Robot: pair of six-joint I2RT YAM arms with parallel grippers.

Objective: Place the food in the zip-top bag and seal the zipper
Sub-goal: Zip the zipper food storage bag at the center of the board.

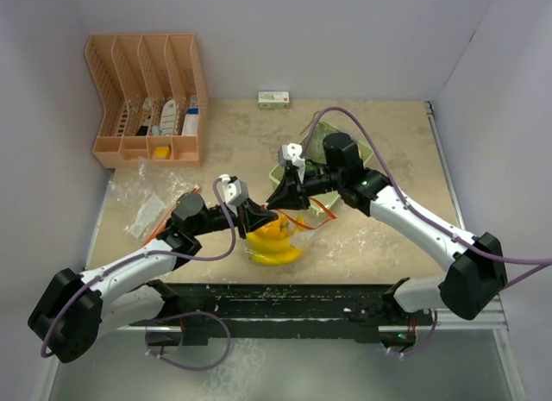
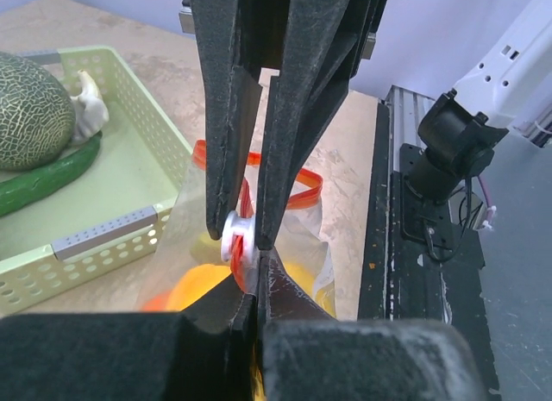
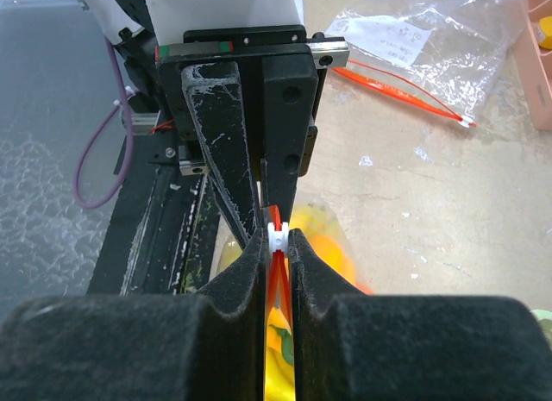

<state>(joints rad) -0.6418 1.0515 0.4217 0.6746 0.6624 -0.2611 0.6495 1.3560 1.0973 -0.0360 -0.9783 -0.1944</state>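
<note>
The clear zip-top bag (image 1: 276, 246) with an orange zipper lies at the table's middle, holding the yellow banana bunch (image 1: 274, 253) and the orange (image 2: 203, 289). My left gripper (image 2: 256, 276) is shut on the bag's orange zipper strip just beside the white slider (image 2: 233, 243). My right gripper (image 3: 276, 241) faces it and is shut on that slider (image 3: 276, 235). In the top view both grippers (image 1: 257, 220) (image 1: 278, 201) meet tip to tip above the bag. The netted melon (image 2: 26, 112), dark green cucumber (image 2: 47, 177) and small white piece (image 2: 86, 108) lie in the pale green basket (image 2: 103, 233).
A peach desk organiser (image 1: 147, 99) stands at the back left. A second, flat clear bag (image 1: 151, 203) lies left of the arms. A small box (image 1: 273, 98) sits at the back wall. The black base rail (image 1: 285, 297) runs along the near edge.
</note>
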